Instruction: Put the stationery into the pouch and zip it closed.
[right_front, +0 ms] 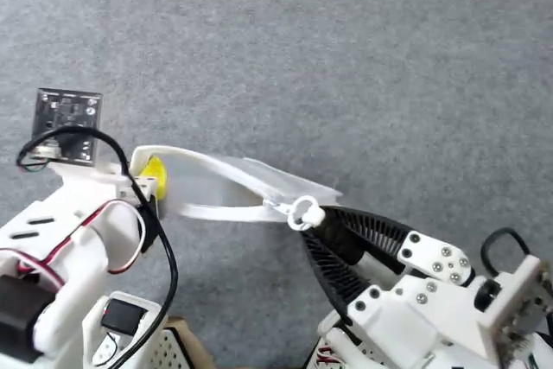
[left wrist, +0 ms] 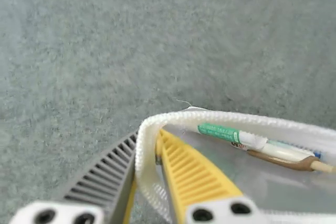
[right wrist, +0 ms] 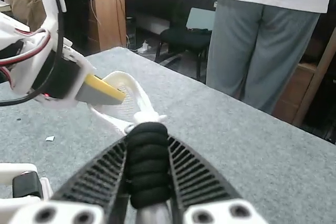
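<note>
While the left gripper [left wrist: 147,134] pinches the end rim of the white pouch [right_front: 226,181], the right gripper [right_front: 308,223] is pressed together on the zipper pull [right_front: 303,212] at its tips — limp, light fabric, pens [left wrist: 247,140] inside, probably zipping only if held taut.

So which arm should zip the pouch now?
Right. The right pincer is at the zip pull, with the pens already inside. The left pincer is clamping the pouch end, steadying it.
</note>
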Available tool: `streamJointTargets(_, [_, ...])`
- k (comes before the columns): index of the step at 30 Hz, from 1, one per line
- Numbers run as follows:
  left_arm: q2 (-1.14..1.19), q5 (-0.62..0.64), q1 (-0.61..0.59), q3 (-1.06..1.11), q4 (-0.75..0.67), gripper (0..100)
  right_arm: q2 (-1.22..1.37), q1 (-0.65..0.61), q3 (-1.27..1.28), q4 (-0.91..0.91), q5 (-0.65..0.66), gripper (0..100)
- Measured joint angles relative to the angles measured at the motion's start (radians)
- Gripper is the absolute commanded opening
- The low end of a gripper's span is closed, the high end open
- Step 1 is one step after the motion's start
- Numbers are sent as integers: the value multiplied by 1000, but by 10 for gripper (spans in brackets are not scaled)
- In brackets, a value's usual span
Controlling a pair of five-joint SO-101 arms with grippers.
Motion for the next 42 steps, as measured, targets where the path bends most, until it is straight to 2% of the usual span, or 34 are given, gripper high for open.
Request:
streamJointTargets(11, [9,-6,-3,-213,0,30,2,6,44,-2,0,11])
streamJointTargets(31, [9,-6,-2,-152,58,30,2,11,94,-8,0,11])
streamJointTargets(35, [8,-6,29,-152,61,30,2,23,95,-8,0,11])
streamJointTargets(42, [-54,-5,29,-104,61,30,2,25,95,-8,0,11])
